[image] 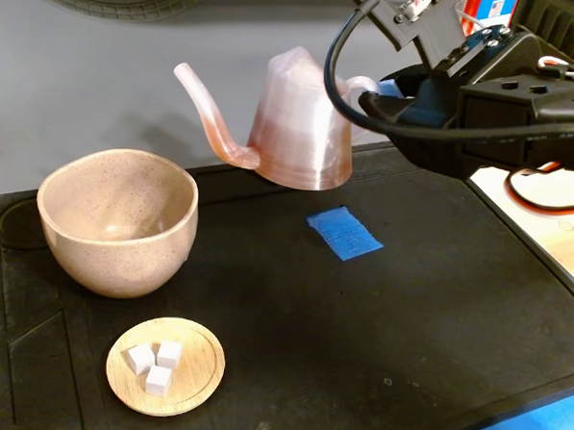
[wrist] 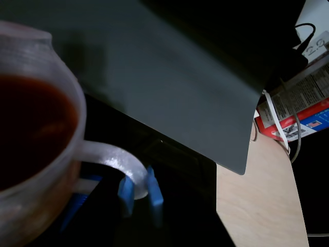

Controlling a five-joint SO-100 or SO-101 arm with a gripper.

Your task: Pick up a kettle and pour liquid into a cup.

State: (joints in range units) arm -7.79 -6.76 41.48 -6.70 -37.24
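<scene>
The translucent pinkish kettle hangs above the back edge of the black mat, nearly upright, with its thin spout pointing left. My gripper comes in from the right and is shut on the pale loop handle, which sits between the blue pads in the wrist view. Dark amber-brown liquid shows inside the kettle. The beige speckled cup stands on the mat at the left, below and left of the spout tip, and looks empty.
A small wooden dish with three white cubes lies in front of the cup. A patch of blue tape is stuck mid-mat. A printed box and cables lie on the wooden tabletop to the right.
</scene>
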